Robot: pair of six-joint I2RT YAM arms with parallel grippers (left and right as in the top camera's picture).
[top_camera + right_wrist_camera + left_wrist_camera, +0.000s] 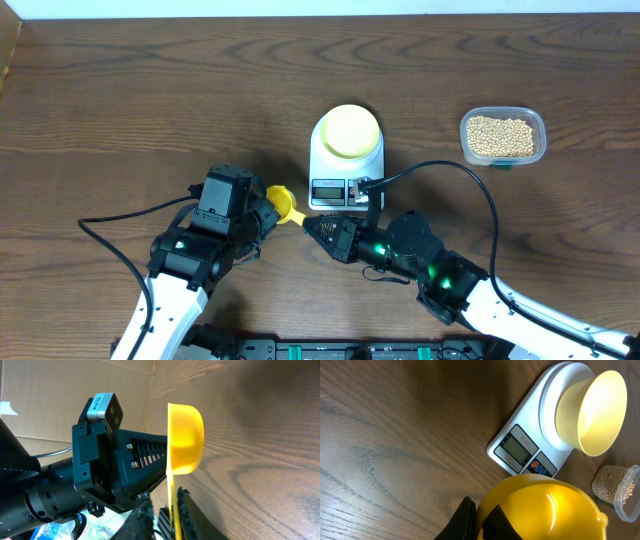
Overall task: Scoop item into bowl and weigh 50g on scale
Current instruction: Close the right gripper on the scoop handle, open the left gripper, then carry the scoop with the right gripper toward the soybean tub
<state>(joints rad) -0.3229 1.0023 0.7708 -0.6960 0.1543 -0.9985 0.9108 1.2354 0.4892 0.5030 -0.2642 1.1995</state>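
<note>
Worktop (120,90): dark brown wood, strong grain, fills nearly the whole overhead view. Pale strip (300,8) runs along its far edge.

Scoop (284,203): bright yellow plastic, round cup, thin flat handle. Held up near the centre, with the handle running towards the near right. Edge-on in the right wrist view (186,437), glossy in the left wrist view (545,510).

Tub (543,135): clear, rectangular, rounded corners, far right, well apart from the scoop. Green scrap (503,166) at its near edge.

Black cables: one arcs right of centre (440,163), one trails left (130,214).

Cardboard (60,395) stands at the left.

Bright even light; the bowl (590,415) glows overexposed, close foreground blurred
</note>
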